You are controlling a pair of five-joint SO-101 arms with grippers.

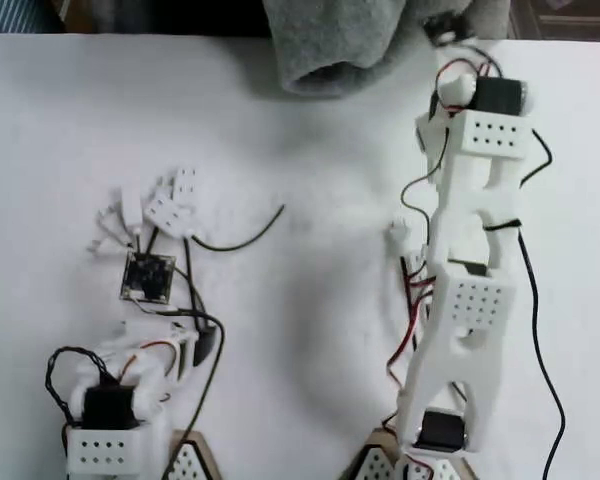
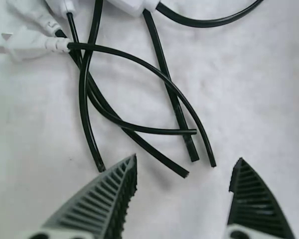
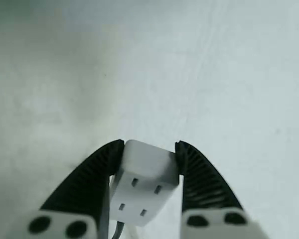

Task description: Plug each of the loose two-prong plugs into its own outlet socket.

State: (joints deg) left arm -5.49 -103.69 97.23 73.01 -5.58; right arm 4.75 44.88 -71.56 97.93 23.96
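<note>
My right gripper is shut on a white outlet socket block, whose slotted face points back at the camera. It hangs over bare white table. My left gripper is open just above several loose black cable ends. Beyond them lies a white two-prong plug, with a second white plug beside it. From above, the white plugs and perforated white sockets cluster at the table's left. The left arm is folded near the front edge and the right arm stretches far back.
A grey cloth hangs over the table's back edge. A black cable curves right from the cluster, and a small white piece lies beside the right arm. White table spreads between the arms.
</note>
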